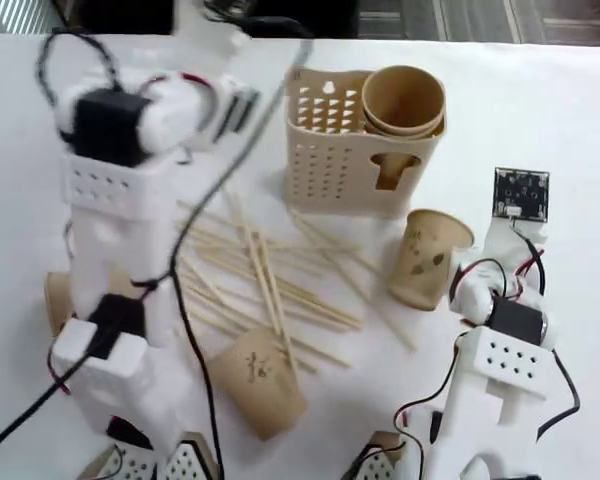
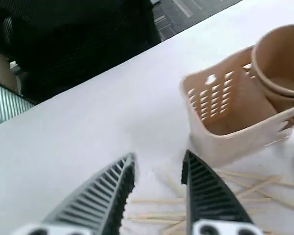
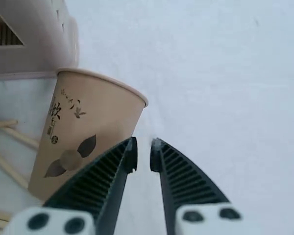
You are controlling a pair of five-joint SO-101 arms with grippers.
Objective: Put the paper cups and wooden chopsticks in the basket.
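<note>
A beige perforated basket (image 1: 330,140) stands at the back centre, with two nested paper cups (image 1: 403,100) in its right end. Another paper cup (image 1: 428,258) lies on its side in front of the basket's right side. A third cup (image 1: 262,382) lies on its side near the front. Wooden chopsticks (image 1: 270,285) lie scattered between them. My left gripper (image 2: 158,164) hangs open and empty above the chopsticks (image 2: 152,200), short of the basket (image 2: 220,112). My right gripper (image 3: 143,154) is narrowly open, empty, with the lying cup (image 3: 83,142) just beside one finger.
A further paper cup (image 1: 54,300) lies partly hidden behind the left arm (image 1: 110,250). The right arm (image 1: 500,350) stands at the front right. Bare white table (image 1: 540,110) stretches right of the basket. A black cable (image 1: 195,300) runs down across the chopsticks.
</note>
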